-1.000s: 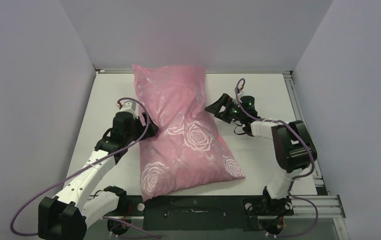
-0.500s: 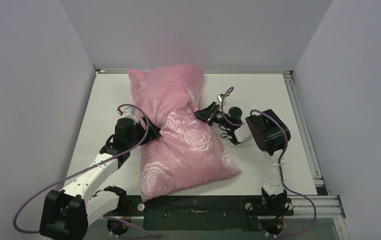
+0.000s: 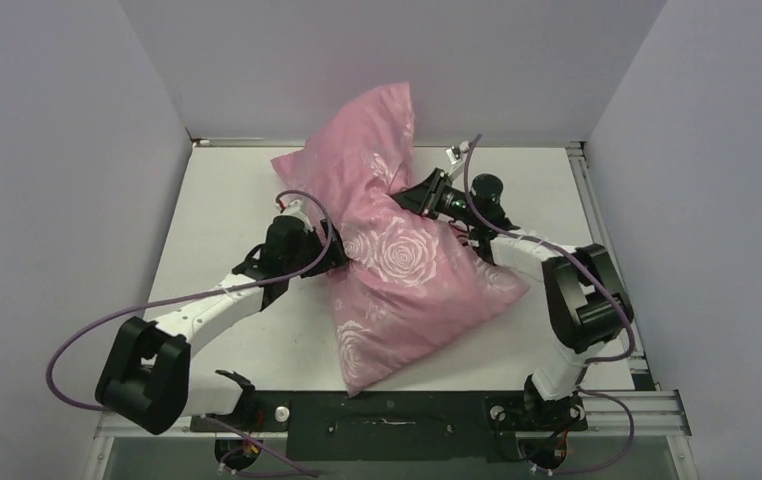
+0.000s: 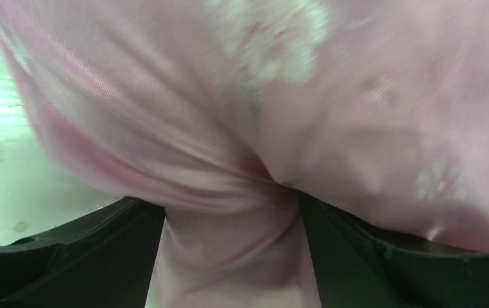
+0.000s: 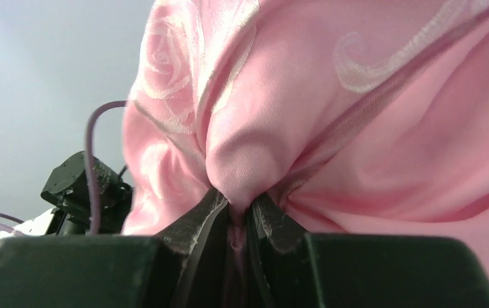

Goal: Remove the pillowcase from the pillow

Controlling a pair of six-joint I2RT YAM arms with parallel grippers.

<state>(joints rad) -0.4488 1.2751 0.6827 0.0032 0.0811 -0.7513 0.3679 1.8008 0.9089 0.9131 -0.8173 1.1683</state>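
Note:
The pink satin pillowcase (image 3: 407, 270) with pale roses lies stuffed across the middle of the table, its far end raised against the back wall. The pillow is hidden inside it. My left gripper (image 3: 332, 258) clamps the case's left side at a pinched waist. In the left wrist view a thick bunch of pink fabric (image 4: 293, 96) fills the wide gap between the black fingers (image 4: 101, 256). My right gripper (image 3: 415, 195) is shut on a small fold of the pillowcase (image 5: 357, 96) at its right edge. That fold is squeezed between the tips of the right gripper (image 5: 237, 205).
The white table (image 3: 217, 200) is boxed in by grey walls on three sides. A metal rail (image 3: 597, 230) runs along its right edge. A black strip (image 3: 387, 415) spans the near edge between the arm bases. Purple cables loop off both arms.
My right gripper came in, shut on the pillowcase's right edge and lifted its far end. The left gripper and the bundle moved right; the near end swung right.

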